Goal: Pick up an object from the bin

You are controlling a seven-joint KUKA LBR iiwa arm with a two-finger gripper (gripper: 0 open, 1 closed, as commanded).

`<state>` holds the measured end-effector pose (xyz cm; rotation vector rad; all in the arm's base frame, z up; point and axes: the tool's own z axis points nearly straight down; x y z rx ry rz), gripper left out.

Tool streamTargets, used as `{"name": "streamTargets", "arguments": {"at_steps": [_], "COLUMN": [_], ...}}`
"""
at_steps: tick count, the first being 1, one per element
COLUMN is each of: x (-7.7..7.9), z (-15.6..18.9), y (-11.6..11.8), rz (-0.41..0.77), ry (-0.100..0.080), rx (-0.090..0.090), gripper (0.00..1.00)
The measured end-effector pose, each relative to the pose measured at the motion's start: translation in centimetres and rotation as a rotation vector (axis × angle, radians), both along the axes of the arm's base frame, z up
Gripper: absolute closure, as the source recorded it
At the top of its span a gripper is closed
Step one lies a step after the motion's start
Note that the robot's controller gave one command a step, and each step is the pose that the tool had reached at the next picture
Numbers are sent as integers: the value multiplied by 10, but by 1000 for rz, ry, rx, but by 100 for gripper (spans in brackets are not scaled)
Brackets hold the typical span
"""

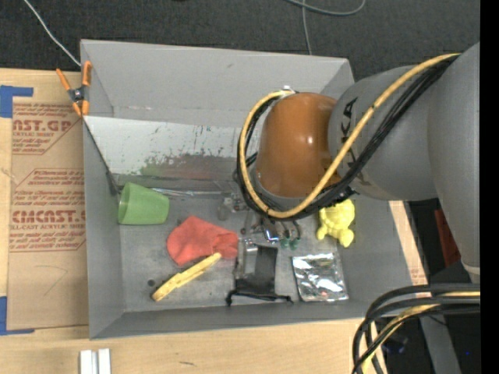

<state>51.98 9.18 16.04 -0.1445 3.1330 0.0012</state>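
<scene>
The big grey arm (421,131) comes in from the right, and its round orange cover (296,146) hangs over the middle of the grey bin (210,84). The claw (257,267) points down, low in the bin, near the front wall. I cannot tell if the claw is apart or together, because it is dark there. Right under it lies a black flat thing (257,293), close to the front wall, in the middle. A red soft lump (199,240) sits just to the left of the claw, and a yellow stick (185,276) lies tilted below the lump. A shiny silver packet (318,277) lies just to the right. Farther off are a green cup (143,205) on its side at the left and a yellow toy (337,220) at the right.
</scene>
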Motion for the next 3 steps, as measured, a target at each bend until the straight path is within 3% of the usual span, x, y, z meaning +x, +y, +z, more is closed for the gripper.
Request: {"name": "streamTargets", "arguments": {"at_steps": [1, 2, 3], "x": [-9, 22, -17], "z": [-55, -91, -91], "y": [-45, 20, -27], "rz": [13, 186, 384], "ry": [5, -2, 6], "rx": [0, 1, 0], "gripper": [0, 0, 100]}}
